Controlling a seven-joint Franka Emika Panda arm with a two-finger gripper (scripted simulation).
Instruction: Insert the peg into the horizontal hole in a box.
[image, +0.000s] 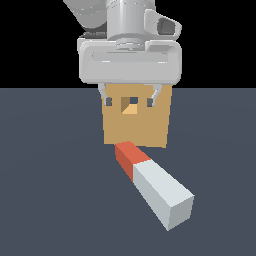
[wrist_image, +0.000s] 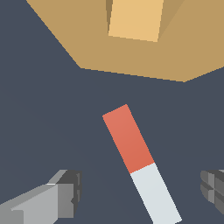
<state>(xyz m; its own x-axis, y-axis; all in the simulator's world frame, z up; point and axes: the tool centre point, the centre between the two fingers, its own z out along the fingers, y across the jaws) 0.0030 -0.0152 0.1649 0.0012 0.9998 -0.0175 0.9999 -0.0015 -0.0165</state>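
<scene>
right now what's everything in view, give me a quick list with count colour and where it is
peg: one, white-grey bar with a red-orange end, lying flat on the floor in front of the box, untouched, red end nearer the box and angled rather than lined up with the hole
box: one, tan, standing on the floor behind the peg
hole: one, small square opening in the upper part of the box's facing side, nothing in it
floor: one, dark blue-grey, under everything
claw: one, light grey body with dark fingertips, hanging open above the floor between camera and box, holding nothing; in the wrist view the peg lies between its two fingers
</scene>
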